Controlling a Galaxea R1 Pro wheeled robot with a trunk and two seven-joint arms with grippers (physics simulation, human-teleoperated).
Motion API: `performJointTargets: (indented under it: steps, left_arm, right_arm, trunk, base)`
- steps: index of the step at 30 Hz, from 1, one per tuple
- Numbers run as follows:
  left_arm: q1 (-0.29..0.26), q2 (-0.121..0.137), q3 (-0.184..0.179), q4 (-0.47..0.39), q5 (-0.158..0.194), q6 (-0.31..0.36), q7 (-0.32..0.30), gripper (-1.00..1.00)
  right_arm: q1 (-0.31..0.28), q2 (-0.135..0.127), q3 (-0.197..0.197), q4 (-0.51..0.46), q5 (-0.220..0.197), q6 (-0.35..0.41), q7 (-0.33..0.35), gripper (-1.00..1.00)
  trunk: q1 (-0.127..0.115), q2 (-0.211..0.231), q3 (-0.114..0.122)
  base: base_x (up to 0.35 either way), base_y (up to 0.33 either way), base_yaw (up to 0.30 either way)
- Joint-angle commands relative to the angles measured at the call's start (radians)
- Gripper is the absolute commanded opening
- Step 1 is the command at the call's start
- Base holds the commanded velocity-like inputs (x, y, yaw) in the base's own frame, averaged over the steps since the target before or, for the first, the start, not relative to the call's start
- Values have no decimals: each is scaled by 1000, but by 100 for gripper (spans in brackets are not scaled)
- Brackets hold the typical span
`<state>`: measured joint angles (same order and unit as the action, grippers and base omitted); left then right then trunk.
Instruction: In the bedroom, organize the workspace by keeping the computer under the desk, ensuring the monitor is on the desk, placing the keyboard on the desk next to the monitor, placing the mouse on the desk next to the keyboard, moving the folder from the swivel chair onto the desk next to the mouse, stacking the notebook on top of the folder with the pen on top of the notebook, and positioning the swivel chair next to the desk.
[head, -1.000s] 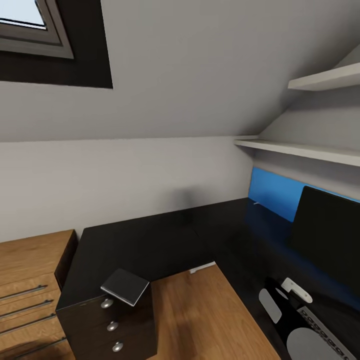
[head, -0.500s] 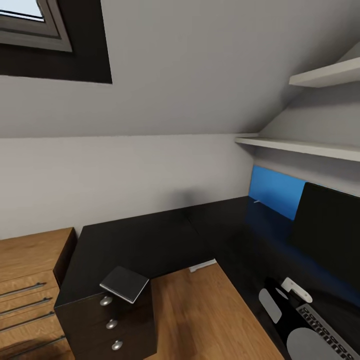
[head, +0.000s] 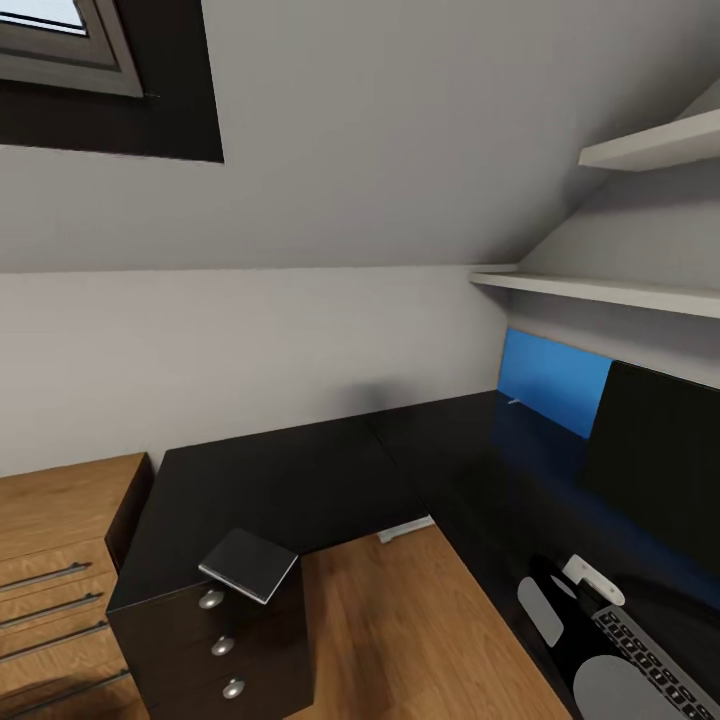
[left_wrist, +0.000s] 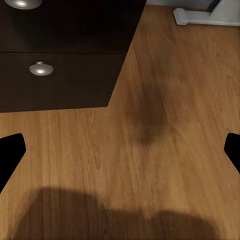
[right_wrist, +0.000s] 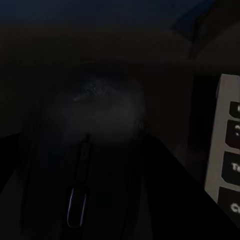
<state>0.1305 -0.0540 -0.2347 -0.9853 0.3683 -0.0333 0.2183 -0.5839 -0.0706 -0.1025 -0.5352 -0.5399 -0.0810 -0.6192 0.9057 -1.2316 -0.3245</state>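
Note:
The desk (head: 300, 480) runs in an L, glossy black, with a blue back panel (head: 555, 380). A grey notebook (head: 248, 565) lies flat on the corner above the dark drawer unit (head: 215, 645). The monitor (head: 660, 460) stands at the right, and the keyboard (head: 650, 665) lies below it. A small white stick, the pen (head: 513, 404) by its look, rests near the blue panel. My right arm (head: 545, 610) reaches over the desk beside the keyboard. The right wrist view is very dark, with the mouse (right_wrist: 87, 150) close up and the keyboard's edge (right_wrist: 227, 150) beside it. My left gripper (left_wrist: 120, 152) hangs open over the wood floor (left_wrist: 150, 150).
A low light-wood cabinet (head: 55, 545) stands left of the drawer unit (left_wrist: 60, 55). The desk's white pedestal foot (head: 405, 530) rests on the floor (head: 400, 630). Two white shelves (head: 610, 292) hang above the monitor under the sloped ceiling. A window (head: 60, 45) is at the upper left.
The camera has moved a little, so the picture has shifted and more of the keyboard shows at the bottom right. The things on the desk lie as before.

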Motion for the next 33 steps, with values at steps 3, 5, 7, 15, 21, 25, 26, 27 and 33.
performJointTargets:
  steps: [3,5,7,15,21,25,26,27,33]
  left_arm:
    - [0,2,-3,-1,10,-4,5,100]
    - [0,3,-3,-1,10,-5,3,100]
    - [0,3,-4,-1,9,-5,2,100]
    - [0,3,-4,-1,9,-5,3,100]
    - [0,3,-3,-1,9,-5,4,100]
    - [0,2,-2,-1,9,-5,5,100]
    - [0,2,-2,-1,9,-5,6,100]
    - [0,2,-2,-1,9,-5,6,100]
    - [0,2,-2,-1,9,-4,6,100]
  right_arm:
    - [-1,0,1,0,-14,-11,-1,-100]
    - [-1,0,1,0,-14,-11,-1,-100]
    - [-1,0,1,0,-14,-11,-1,-100]
    - [-1,0,1,0,-14,-11,-1,-100]
    - [-1,0,1,0,-13,-18,-2,-100]
    - [-1,-3,1,1,-14,-38,-3,-100]
    - [-1,-6,1,1,-14,-39,-4,-100]
    - [-1,-9,1,1,-14,-40,-4,-100]
    - [-1,-14,1,1,-14,-40,-5,-100]
  trunk:
    - [0,-1,-1]
    - [0,-1,-1]
    - [0,-1,-1]
    - [0,-1,-1]
    - [0,-1,-1]
    - [0,-1,-1]
    - [0,-1,-1]
    - [0,-1,-1]
    - [0,-1,-1]
  base:
    - [0,0,0]
    - [0,0,0]
    - [45,0,0]
    - [97,0,0]
    - [7,0,0]
    - [0,0,0]
    - [0,0,0]
    - [0,0,0]
    - [0,0,0]
